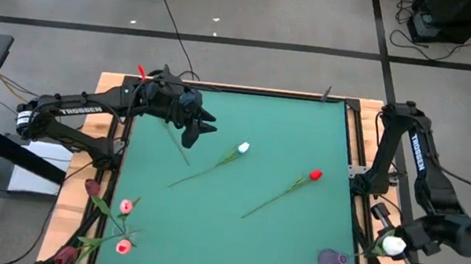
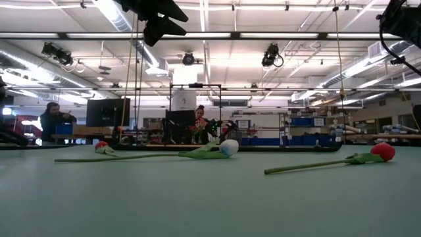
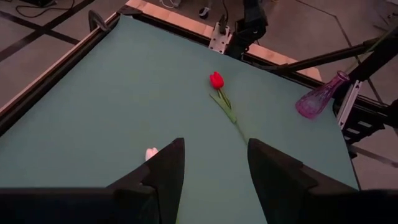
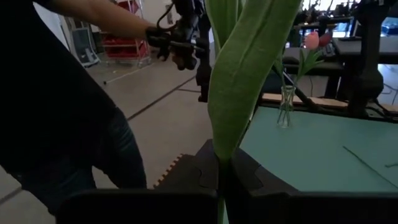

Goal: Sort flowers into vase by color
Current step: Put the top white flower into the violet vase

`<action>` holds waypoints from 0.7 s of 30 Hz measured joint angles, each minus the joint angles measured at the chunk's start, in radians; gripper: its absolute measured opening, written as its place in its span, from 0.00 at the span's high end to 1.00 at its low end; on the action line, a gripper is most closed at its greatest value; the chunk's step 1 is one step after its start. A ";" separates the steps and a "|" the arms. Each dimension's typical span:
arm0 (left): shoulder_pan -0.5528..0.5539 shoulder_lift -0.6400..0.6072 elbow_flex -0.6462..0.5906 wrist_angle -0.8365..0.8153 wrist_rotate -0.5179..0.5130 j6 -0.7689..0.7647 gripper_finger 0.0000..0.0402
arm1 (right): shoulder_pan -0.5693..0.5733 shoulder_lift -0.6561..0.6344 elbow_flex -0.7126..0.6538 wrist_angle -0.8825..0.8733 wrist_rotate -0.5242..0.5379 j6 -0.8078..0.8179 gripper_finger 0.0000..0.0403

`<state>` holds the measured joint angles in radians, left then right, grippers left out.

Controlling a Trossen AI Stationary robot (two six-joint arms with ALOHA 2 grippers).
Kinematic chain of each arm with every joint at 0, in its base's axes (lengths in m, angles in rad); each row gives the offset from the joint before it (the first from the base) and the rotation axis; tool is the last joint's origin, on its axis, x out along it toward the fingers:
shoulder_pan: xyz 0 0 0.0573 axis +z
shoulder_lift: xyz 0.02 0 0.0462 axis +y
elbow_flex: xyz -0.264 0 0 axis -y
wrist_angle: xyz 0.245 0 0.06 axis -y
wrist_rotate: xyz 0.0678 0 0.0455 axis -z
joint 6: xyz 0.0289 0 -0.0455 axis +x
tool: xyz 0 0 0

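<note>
A white tulip [image 1: 393, 246] is pinched by its stem and leaf in the right gripper [image 1: 413, 250], held past the table's right edge beside the purple vase [image 1: 332, 259]. The left gripper [image 1: 203, 128] hangs with fingers spread above the far-left of the green mat [image 1: 223, 237], near a second white tulip [image 1: 242, 148]; a red tulip [image 1: 314, 174] lies to its right. Pink and dark red tulips [image 1: 124, 226] are gathered in a clear vase [image 4: 286, 107] at the near-left corner. The narrow purple neck could be missed by the limp stem, or the vase tipped.
</note>
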<state>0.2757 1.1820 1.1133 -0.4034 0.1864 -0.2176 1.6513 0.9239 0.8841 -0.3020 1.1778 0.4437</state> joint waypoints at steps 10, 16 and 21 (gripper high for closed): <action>-0.008 0.000 0.000 0.005 -0.001 0.001 0.55 | -0.042 0.072 0.000 -0.092 0.005 0.123 0.89; -0.008 0.000 0.000 0.012 -0.001 0.001 0.55 | -0.045 0.078 0.000 -0.093 0.007 0.185 0.79; -0.008 0.000 0.000 0.011 -0.001 0.001 0.55 | -0.045 0.077 0.000 -0.079 -0.016 0.231 0.69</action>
<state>0.2679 1.1824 1.1133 -0.3920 0.1852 -0.2169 1.6066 1.0009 0.8841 -0.3805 1.1622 0.6744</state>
